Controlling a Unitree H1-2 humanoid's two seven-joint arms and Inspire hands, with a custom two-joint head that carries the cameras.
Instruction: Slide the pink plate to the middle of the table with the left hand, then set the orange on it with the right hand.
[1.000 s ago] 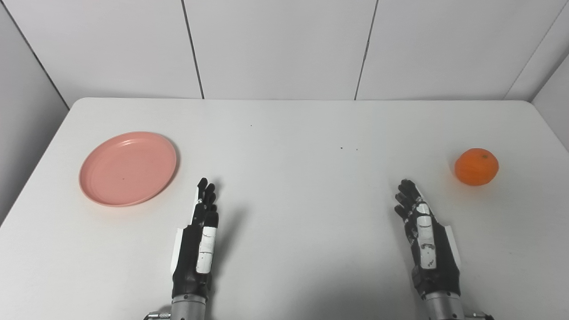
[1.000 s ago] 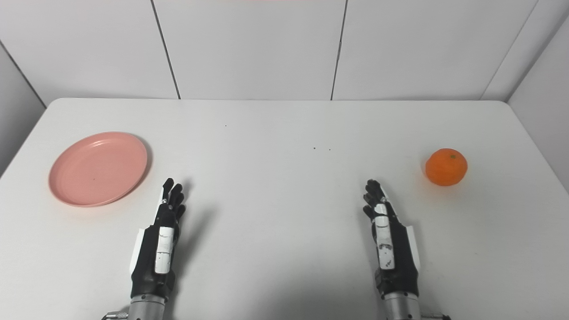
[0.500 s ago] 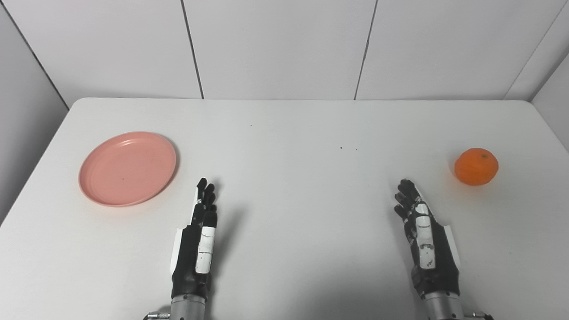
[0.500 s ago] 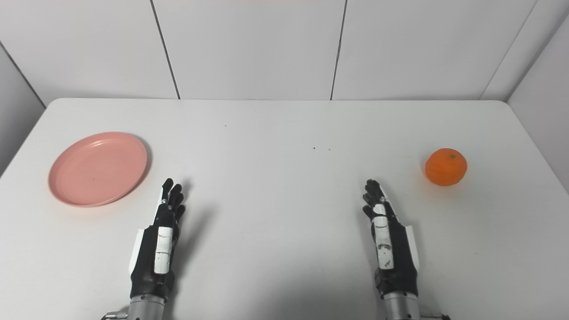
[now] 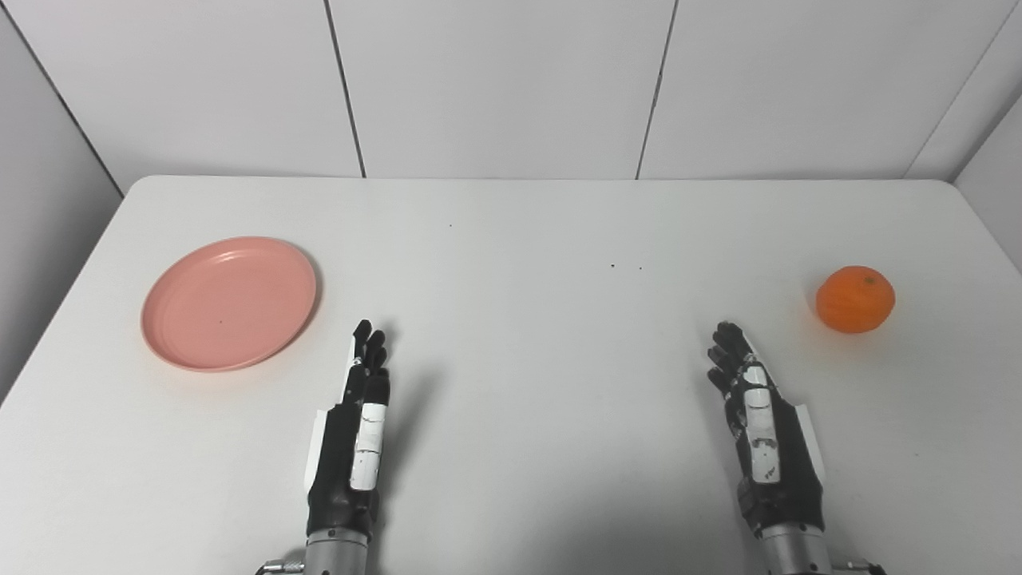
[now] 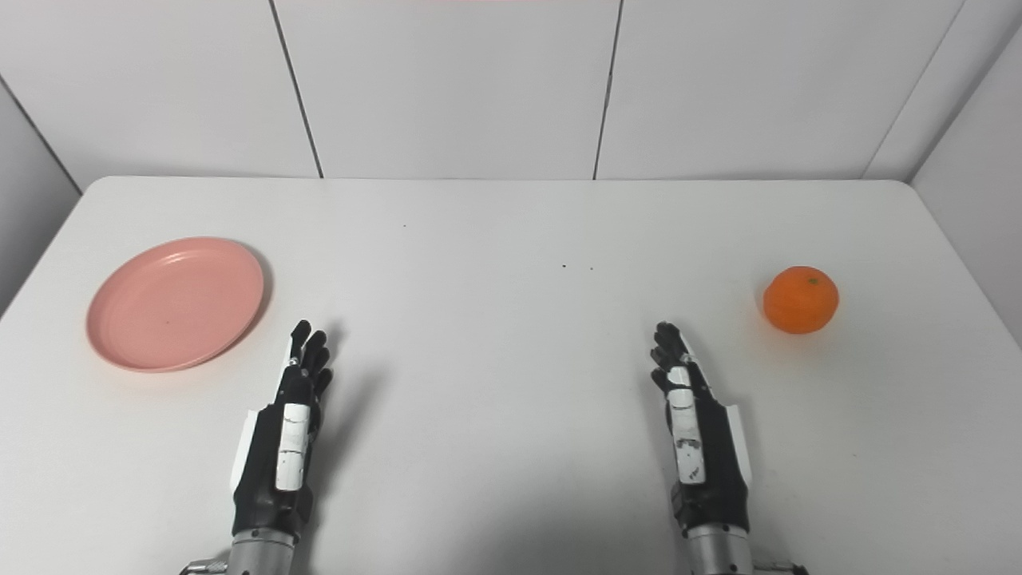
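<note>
Plainly, in the left eye view we see the pink plate [image 5: 229,303] at nine o'clock on the surface [image 5: 527,239] and the orange [image 5: 855,299] at three. Our left hand [image 5: 355,431] and right hand [image 5: 762,423] lie empty, fingers extended.

From the right eye view, we judge the plate light, stiff, likely slick, best pushed at its rim; the orange looks firm and apt to roll. No writing reads.

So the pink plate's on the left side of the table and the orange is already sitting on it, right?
Not quite. The pink plate is on the left, but the orange sits on the bare table at the far right, as the left eye view shows.
</note>
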